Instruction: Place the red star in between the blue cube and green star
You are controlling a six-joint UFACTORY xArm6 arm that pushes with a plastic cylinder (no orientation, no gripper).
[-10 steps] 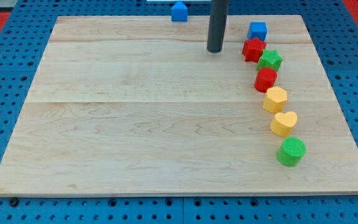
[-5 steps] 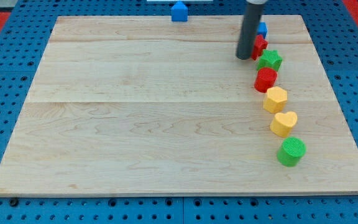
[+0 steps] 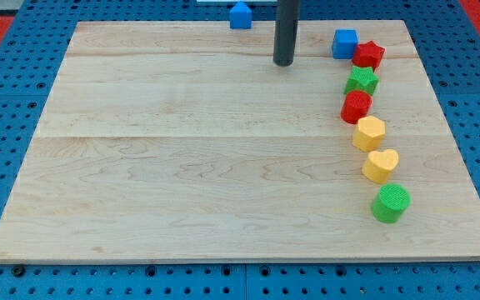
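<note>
Three pieces crowd the bench's top right: red star (image 3: 368, 54) touching blue cube (image 3: 345, 42), just above green star (image 3: 362, 81); my tip (image 3: 283, 63), gripperless, best circles right, nudging star leftward.

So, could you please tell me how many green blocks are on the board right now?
2. The green star sits near the view's right, just below the red star. The green cylinder is lowest in that right-hand line. None appears hidden.
</note>
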